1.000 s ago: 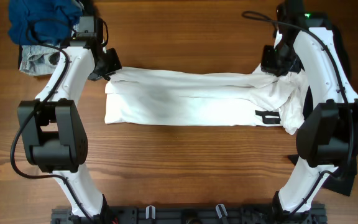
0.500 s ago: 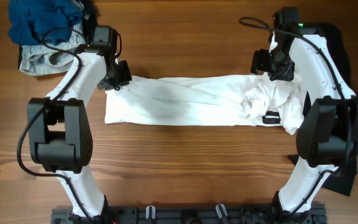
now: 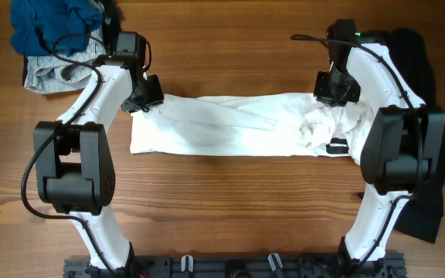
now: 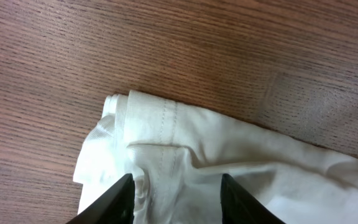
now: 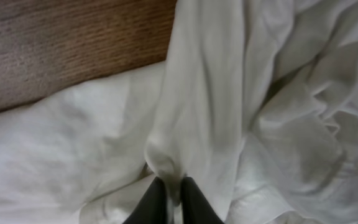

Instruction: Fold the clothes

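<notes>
The white shirt [image 3: 222, 125] lies stretched across the bench's [image 3: 222, 46] middle. The left hand [image 4: 176, 202] hangs released over its hemmed corner; the right hand [image 5: 169, 196] is clenched on a raised fold.

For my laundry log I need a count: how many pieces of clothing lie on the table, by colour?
white shirt: 1
blue garment: 1
grey garment: 1
black garment: 1
Total: 4
</notes>
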Robot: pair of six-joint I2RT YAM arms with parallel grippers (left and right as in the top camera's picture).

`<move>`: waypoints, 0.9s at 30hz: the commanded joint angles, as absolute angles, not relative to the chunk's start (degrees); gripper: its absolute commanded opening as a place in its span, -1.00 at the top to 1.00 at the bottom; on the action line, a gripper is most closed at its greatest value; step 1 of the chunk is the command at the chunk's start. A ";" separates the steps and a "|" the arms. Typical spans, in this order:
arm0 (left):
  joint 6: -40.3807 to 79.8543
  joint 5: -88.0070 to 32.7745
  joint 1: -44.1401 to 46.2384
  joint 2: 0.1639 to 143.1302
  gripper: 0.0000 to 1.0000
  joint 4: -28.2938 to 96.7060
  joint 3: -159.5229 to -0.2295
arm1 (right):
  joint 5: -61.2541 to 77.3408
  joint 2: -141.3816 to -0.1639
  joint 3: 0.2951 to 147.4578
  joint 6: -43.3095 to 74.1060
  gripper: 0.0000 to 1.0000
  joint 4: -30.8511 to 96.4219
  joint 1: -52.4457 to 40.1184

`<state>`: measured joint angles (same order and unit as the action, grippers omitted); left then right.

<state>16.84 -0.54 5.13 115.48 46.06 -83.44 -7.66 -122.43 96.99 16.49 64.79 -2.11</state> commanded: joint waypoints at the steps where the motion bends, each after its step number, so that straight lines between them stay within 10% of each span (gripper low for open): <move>1: 16.80 -1.04 5.04 113.69 0.11 46.11 -82.81 | -10.76 -123.11 98.26 17.15 0.92 64.12 -2.33; 20: 16.75 -0.93 4.97 113.69 -0.01 45.93 -82.81 | -3.81 -121.38 110.87 15.14 0.89 79.02 11.86; 24: 14.22 1.15 4.43 113.69 -0.14 48.71 -82.81 | -3.81 -121.36 110.87 11.57 -0.15 83.00 12.88; 27: 11.73 0.89 1.69 113.67 -0.35 50.65 -82.83 | -3.53 -120.75 110.89 10.46 -0.23 84.93 12.82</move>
